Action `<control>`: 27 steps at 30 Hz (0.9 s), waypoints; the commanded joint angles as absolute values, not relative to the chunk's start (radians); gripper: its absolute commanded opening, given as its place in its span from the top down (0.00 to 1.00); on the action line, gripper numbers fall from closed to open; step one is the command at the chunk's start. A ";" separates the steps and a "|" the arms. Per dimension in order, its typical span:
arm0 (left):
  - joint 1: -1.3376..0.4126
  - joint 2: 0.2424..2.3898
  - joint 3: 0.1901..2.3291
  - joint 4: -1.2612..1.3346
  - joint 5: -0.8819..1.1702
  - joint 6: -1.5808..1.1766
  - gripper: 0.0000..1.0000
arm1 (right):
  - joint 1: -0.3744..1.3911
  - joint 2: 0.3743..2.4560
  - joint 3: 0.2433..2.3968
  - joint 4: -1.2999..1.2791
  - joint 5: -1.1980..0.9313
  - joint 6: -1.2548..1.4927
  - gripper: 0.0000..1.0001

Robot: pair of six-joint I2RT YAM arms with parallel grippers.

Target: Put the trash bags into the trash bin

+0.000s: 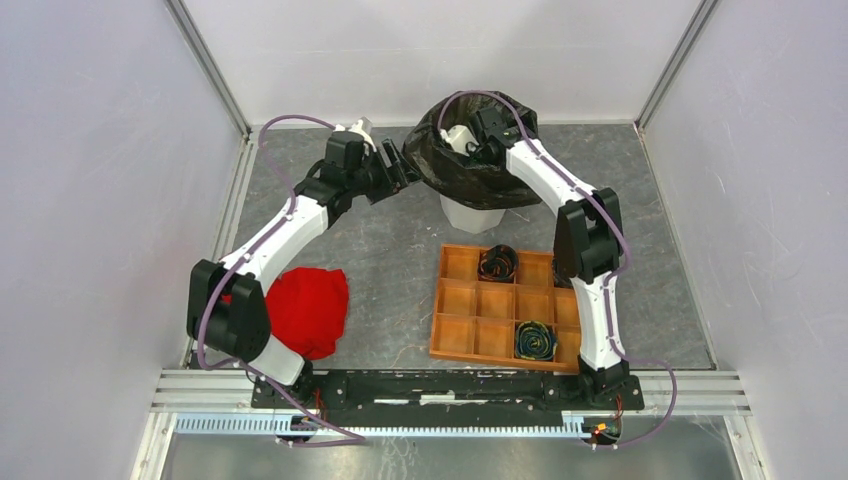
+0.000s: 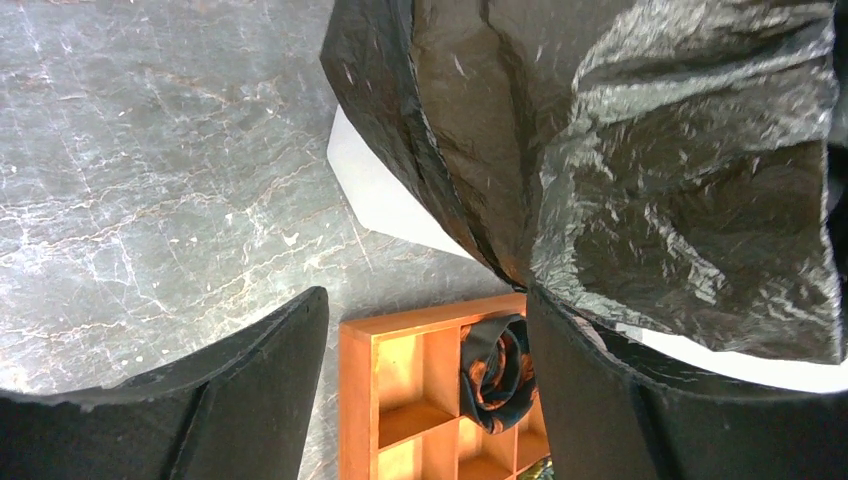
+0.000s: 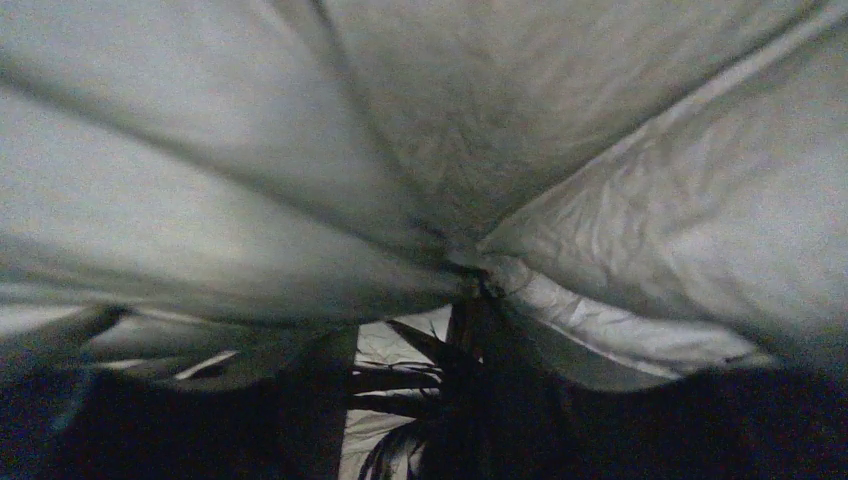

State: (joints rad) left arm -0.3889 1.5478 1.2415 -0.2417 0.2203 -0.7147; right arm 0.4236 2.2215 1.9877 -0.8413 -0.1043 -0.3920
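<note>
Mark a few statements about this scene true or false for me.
1. A black bag is draped over the bin. True.
2. The red cloth lies in the tray. False: it lies on the table, left of the tray.
3. Two rolled bags sit in the tray. True.
4. The left gripper is shut. False: it is open.
5. The right gripper reaches into the black bag's mouth. True.
</note>
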 commanded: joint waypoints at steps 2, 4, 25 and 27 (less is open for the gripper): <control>-0.334 1.514 1.220 -0.141 0.314 -0.806 0.21 | 0.427 2.065 1.997 -0.814 -0.107 -0.345 0.42; -0.321 1.523 1.212 -0.111 0.353 -0.834 0.20 | 0.426 2.027 1.982 -0.808 -0.098 -0.333 0.39; -0.256 1.635 1.176 0.087 0.457 -0.983 0.18 | 0.404 1.822 1.978 -0.505 -0.201 0.018 0.26; -0.236 1.635 1.175 0.087 0.465 -0.983 0.19 | 0.382 1.771 1.950 -0.475 -0.216 0.050 0.25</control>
